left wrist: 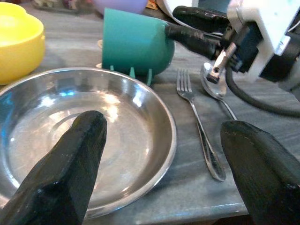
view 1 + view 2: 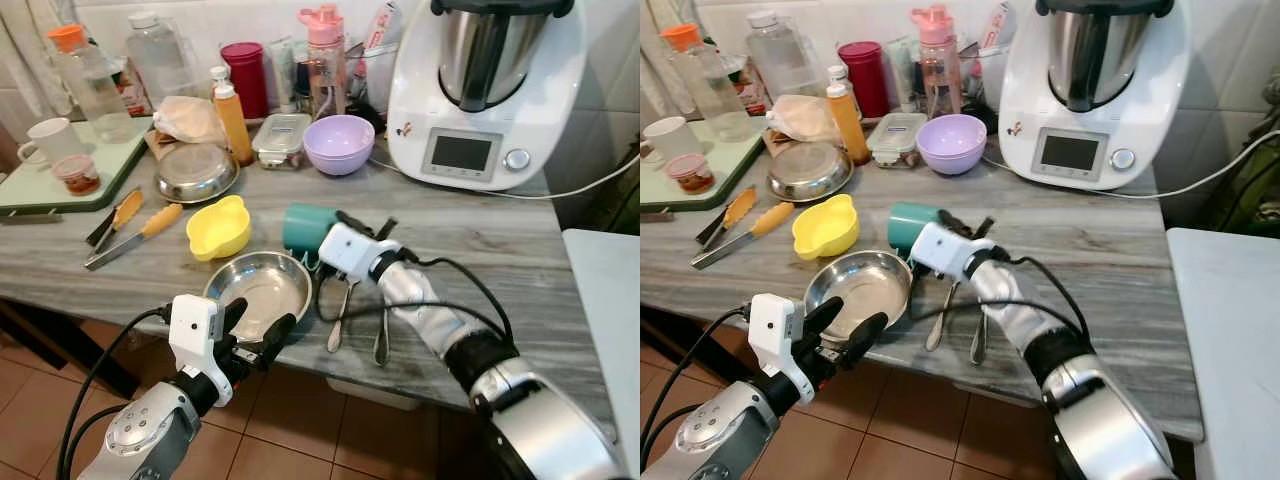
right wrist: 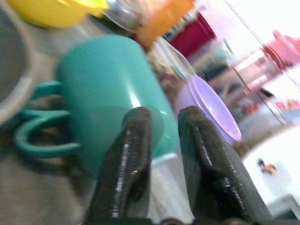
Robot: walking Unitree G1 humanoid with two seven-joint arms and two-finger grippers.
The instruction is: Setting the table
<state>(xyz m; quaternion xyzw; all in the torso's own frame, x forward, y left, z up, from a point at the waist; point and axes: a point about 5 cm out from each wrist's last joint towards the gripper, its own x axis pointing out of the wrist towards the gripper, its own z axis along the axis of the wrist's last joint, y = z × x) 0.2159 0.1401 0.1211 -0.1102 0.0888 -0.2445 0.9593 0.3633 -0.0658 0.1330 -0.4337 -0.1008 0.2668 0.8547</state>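
— Where is the right gripper (image 3: 159,136) now?

— I see it just beside the teal cup (image 2: 306,226), which lies on its side on the grey counter (image 2: 480,250). Its fingers are nearly pressed together, a thin gap between them, and they hold nothing.

— And the left gripper (image 2: 262,325)?

— Its fingers are spread wide at the counter edge, in front of the steel plate (image 2: 262,288). A fork (image 1: 199,126) and a spoon (image 1: 216,91) lie between the plate and my right arm.
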